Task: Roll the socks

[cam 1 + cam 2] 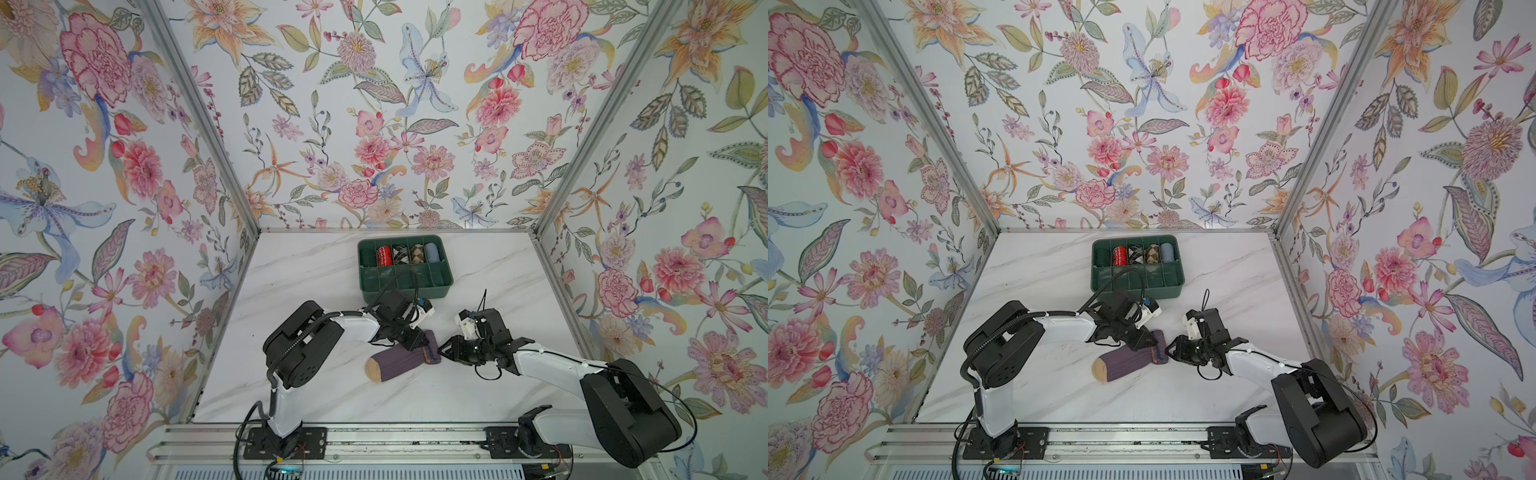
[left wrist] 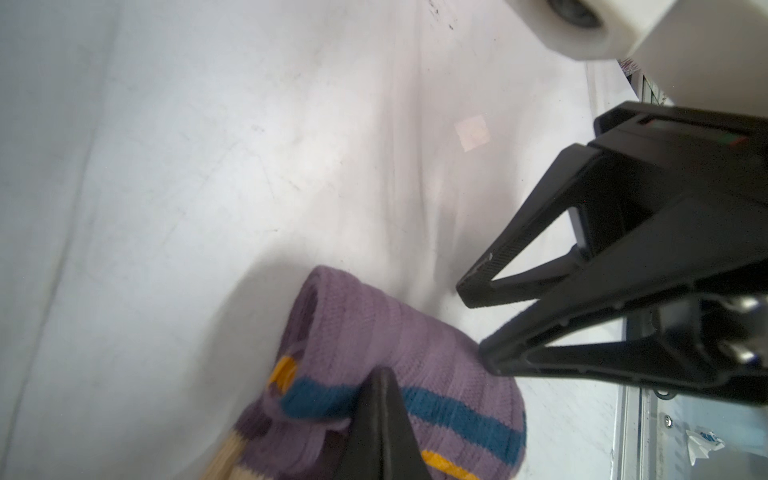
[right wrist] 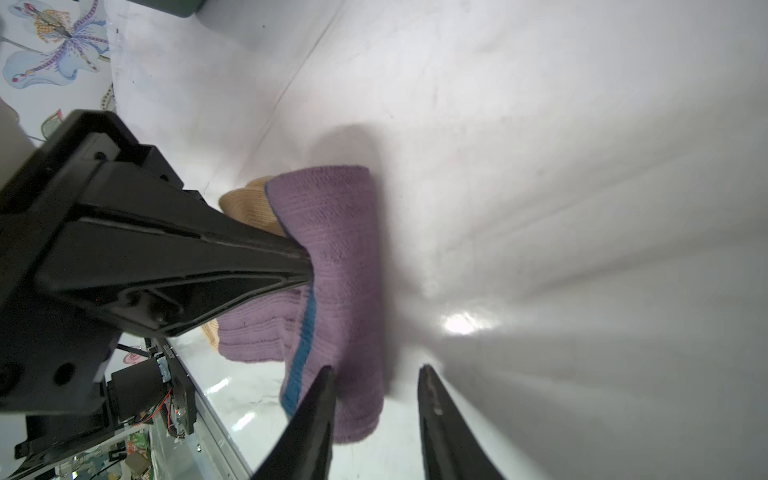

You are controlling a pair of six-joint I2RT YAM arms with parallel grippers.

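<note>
The dusty-purple ribbed socks (image 1: 399, 361) lie mid-table in both top views, tan toe toward the front left and the striped cuff end turned up into a fold. My left gripper (image 1: 423, 341) is shut on that folded cuff; in the left wrist view its closed fingers (image 2: 384, 419) pinch the fabric at the navy stripe of the socks (image 2: 415, 332). My right gripper (image 1: 441, 351) stands open just right of the fold. In the right wrist view its jaws (image 3: 376, 370) are apart, with the edge of the socks (image 3: 340, 232) beside one fingertip and not clamped.
A green divided tray (image 1: 415, 291) stands behind the arms, with several sock rolls in its back row. Floral walls close the table on three sides. A metal rail (image 1: 374, 440) with both arm bases runs along the front edge.
</note>
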